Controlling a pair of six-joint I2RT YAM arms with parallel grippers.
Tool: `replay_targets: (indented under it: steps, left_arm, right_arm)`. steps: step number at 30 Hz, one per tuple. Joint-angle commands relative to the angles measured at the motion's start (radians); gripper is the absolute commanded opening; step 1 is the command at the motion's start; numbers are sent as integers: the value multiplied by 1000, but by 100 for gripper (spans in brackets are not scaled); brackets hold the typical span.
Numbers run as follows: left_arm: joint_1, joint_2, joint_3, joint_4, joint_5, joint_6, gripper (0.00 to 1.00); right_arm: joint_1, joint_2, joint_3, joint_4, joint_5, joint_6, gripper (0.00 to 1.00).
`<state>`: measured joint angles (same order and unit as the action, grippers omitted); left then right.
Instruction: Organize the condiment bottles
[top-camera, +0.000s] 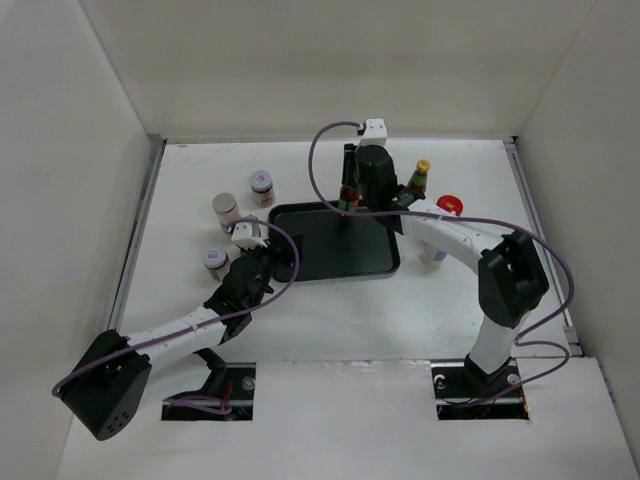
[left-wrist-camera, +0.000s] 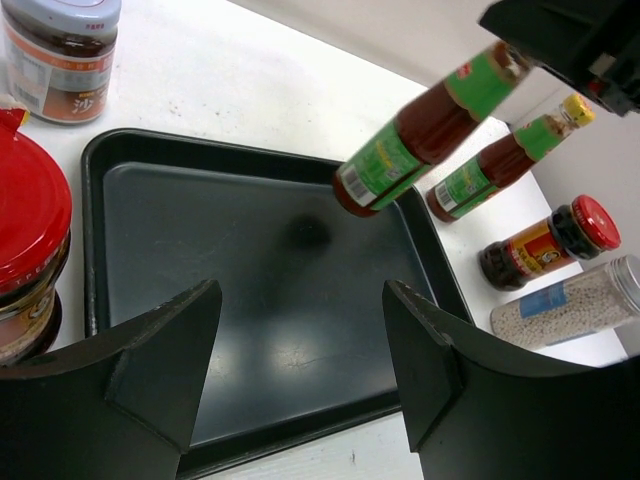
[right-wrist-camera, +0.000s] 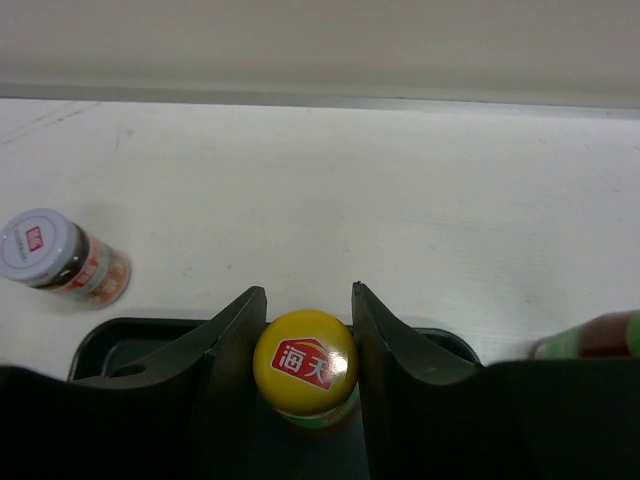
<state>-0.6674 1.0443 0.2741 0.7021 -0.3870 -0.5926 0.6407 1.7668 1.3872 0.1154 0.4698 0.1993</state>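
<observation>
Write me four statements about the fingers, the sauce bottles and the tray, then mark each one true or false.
1. The right fingers grip a sauce bottle at its yellow cap. True.
2. The left fingers are shut on a red-lidded jar. False: they are open and hold nothing; the jar stands off to their side.
3. The gripped sauce bottle lies flat in the black tray. False: it hangs above the tray, its shadow on the tray floor.
4. A second sauce bottle stands on the table, outside the tray. True.
</observation>
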Motion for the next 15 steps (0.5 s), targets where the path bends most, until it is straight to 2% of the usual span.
replay_targets:
  steps: [1, 7, 12, 15]
  left_arm:
    - [4, -13, -9, 54, 5, -12, 64]
    - [16, -27, -13, 43, 7, -13, 64]
    - [21, -18, -12, 43, 8, -13, 64]
    - [15, -18, -12, 46, 2, -12, 64]
  right_arm:
    - [23, 26, 104, 141, -19, 15, 23]
    - [37, 106, 125, 124, -22, 25, 23]
    - [40, 105, 118, 135, -11, 15, 24]
    - [40, 97, 118, 135, -14, -3, 28]
